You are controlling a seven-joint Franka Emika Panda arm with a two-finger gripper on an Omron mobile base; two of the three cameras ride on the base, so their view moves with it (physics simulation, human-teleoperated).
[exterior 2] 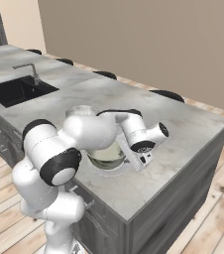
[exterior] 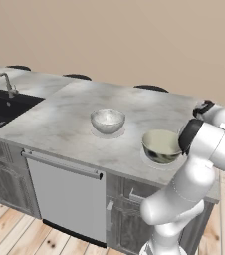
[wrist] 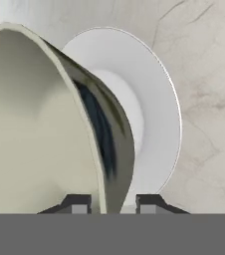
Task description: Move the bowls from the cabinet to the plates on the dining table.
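Hand view: gripper looks down on a plate; its fingers straddle the rim of the mottled bowl, which sits loosely between them; grip or release, cannot tell.
Arm: bent over the table's near edge, wrist angled down at the near right corner.
Room: bare marble behind and to the right of the bowls; sink at the left end.
Count: two bowls, the marbled bowl mid-table on its plate; mottled one over the plate by the near edge.
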